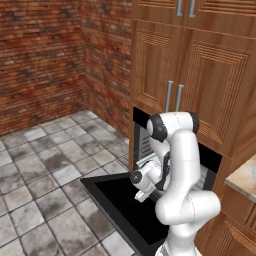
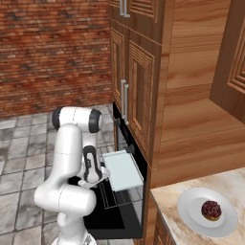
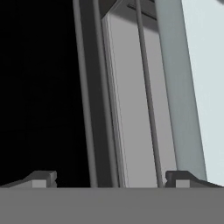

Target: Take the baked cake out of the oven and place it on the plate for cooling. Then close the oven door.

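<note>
Left base view: brown wooden cabinet doors [image 1: 200, 75] above a black built-in oven [image 1: 145, 145] whose oven door [image 1: 125, 205] hangs fully open, a glossy black panel lying flat over the grey floor tiles [image 1: 45, 170]; the white arm stands in front of the cavity with its wrist low over the door, the fingers visible to the left of the forearm. Right base view: the same oven [image 2: 119, 143] seen side-on, a pale square tray [image 2: 123, 171] drawn out on a wire rack [image 2: 112, 196] above the open door; to the right, on the beige counter [image 2: 167, 201], a white round plate [image 2: 225, 220] carries the cake [image 2: 211, 210], a small dark brown lump seated near the plate's middle. Judged from this, the cake is already out of the oven and the door is what remains. Hand view: gripper [image 3: 111, 179] spread wide, both fingertips [image 3: 43, 178] far apart with nothing between them, looking along rack wires [image 3: 144, 87] and the tray's pale edge [image 3: 205, 78]. Handling, as a judgement: the cake looks soft, light and crumbly, best left where it sits; the oven door is stiff, hinged low and probably heavy, best pushed up from under its free front edge.
</note>
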Controlling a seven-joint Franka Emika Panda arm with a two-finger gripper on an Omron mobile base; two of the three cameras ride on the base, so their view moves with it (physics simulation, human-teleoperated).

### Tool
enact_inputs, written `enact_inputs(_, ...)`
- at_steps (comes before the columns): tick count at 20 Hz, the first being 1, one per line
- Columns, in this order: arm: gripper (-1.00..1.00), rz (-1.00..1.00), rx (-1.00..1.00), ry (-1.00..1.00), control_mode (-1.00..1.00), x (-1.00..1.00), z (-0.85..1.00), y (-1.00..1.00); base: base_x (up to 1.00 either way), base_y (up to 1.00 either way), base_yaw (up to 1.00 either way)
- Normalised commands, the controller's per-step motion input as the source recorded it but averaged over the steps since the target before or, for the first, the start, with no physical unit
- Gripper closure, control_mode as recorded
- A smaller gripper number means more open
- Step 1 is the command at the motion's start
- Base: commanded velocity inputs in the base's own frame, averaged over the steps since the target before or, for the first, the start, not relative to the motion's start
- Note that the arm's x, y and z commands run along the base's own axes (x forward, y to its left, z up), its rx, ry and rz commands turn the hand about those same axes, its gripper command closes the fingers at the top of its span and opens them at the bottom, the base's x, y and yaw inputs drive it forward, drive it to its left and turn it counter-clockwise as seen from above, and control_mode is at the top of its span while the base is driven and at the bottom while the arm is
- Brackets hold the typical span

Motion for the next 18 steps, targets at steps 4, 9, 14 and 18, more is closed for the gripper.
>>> enact_inputs(4,-1.00,0.00,0.00,0.00,-1.00,0.07,-0.01,-0.22,0.00,0.00,0.00)
enact_inputs(9,-1.00,0.00,0.00,0.00,-1.00,0.10,-0.01,-0.17,0.00,0.00,0.00)
enact_inputs(14,-1.00,0.00,0.00,0.00,-1.00,0.12,-0.01,-0.16,0.00,0.00,0.00)
enact_inputs(18,-1.00,0.00,0.00,0.00,-1.00,0.14,-0.01,-0.15,0.00,0.00,0.00)
